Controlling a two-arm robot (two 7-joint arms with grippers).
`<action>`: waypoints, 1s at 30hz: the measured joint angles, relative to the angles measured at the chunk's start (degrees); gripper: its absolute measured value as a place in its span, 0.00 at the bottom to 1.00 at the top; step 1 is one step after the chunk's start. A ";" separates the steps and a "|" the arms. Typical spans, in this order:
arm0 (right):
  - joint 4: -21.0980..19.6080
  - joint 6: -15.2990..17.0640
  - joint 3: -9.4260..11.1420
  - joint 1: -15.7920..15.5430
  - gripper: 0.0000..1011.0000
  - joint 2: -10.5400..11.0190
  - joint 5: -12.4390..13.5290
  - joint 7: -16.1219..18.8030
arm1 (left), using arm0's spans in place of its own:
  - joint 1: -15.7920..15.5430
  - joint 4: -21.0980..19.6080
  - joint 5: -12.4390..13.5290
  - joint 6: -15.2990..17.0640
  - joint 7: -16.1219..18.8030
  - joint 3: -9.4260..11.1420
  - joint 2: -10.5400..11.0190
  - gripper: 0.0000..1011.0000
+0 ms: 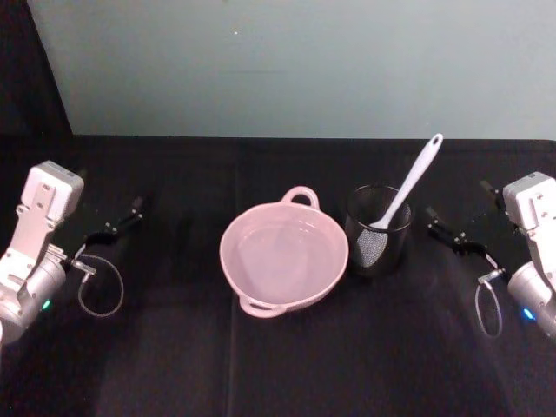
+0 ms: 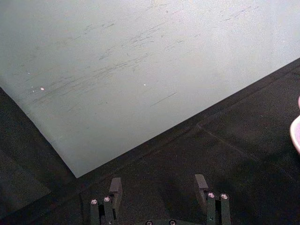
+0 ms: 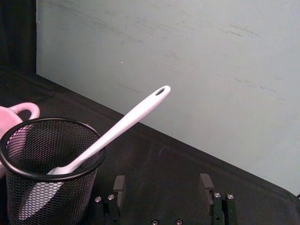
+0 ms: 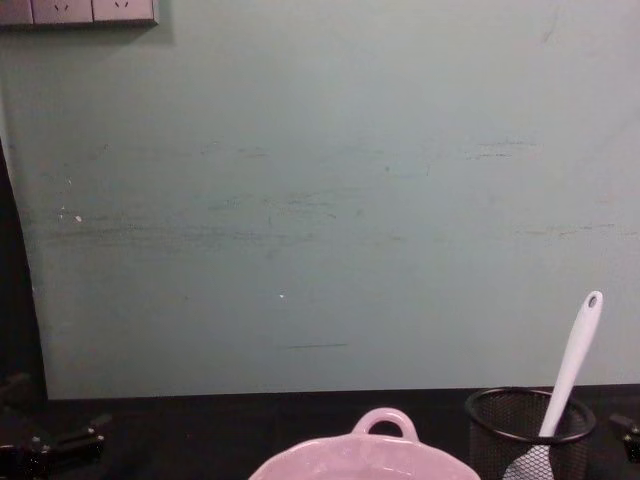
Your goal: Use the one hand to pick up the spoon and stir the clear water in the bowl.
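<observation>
spoon – blade down in black mesh cup, handle leaning up over its rim, ungripped | cup just right of pink bowl at middle of bench, water faint inside | right hand – right of cup, fingers apart, empty | left hand far left, fingers apart

Black-cloth table, flat, w/ faint seams. Two things sit directly on it. Black wire-mesh cup: upright, near the right gripper on its inboard side, clear gap btwn them. Pale pink bowl: upright, just beyond the cup from that gripper, rim right against it (contact can't be told), approx. midway to the left gripper.
</observation>
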 joint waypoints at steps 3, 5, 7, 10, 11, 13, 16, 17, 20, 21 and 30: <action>0.00 0.00 0.00 0.00 0.99 0.00 0.00 0.00 | 0.00 0.00 0.00 0.00 0.00 0.00 0.00 1.00; 0.00 0.00 0.00 0.00 0.99 0.00 0.00 0.00 | 0.00 0.00 0.00 0.00 0.00 0.00 0.00 1.00; 0.00 0.00 0.00 0.00 0.99 0.00 0.00 0.00 | 0.00 0.00 0.00 0.00 0.00 0.00 0.00 1.00; 0.00 0.00 0.00 0.00 0.99 0.00 0.00 0.00 | 0.00 0.00 0.00 0.00 0.00 0.00 0.00 1.00; 0.00 0.00 0.00 0.00 0.99 0.00 0.00 0.00 | 0.00 0.00 0.00 0.00 0.00 0.00 0.00 1.00; 0.00 0.00 0.00 0.00 0.99 0.00 0.00 0.00 | 0.00 0.00 0.00 0.00 0.00 0.00 0.00 1.00; 0.00 0.00 0.00 -0.01 0.99 0.00 0.00 0.00 | 0.00 0.00 0.00 0.00 0.00 0.00 0.00 1.00; 0.00 0.00 0.00 0.00 0.99 0.00 0.00 0.00 | 0.00 0.00 0.00 0.00 0.00 0.00 0.00 1.00; 0.00 0.00 0.00 0.00 0.99 0.00 0.00 0.00 | 0.00 0.00 0.00 0.00 0.00 0.00 0.00 1.00; 0.00 0.00 0.00 0.00 0.99 0.00 0.00 0.00 | 0.00 0.00 0.00 0.00 0.00 0.00 0.00 1.00; 0.01 0.00 0.00 0.00 0.99 0.00 0.00 0.00 | 0.00 0.00 0.00 0.00 0.00 0.00 0.00 1.00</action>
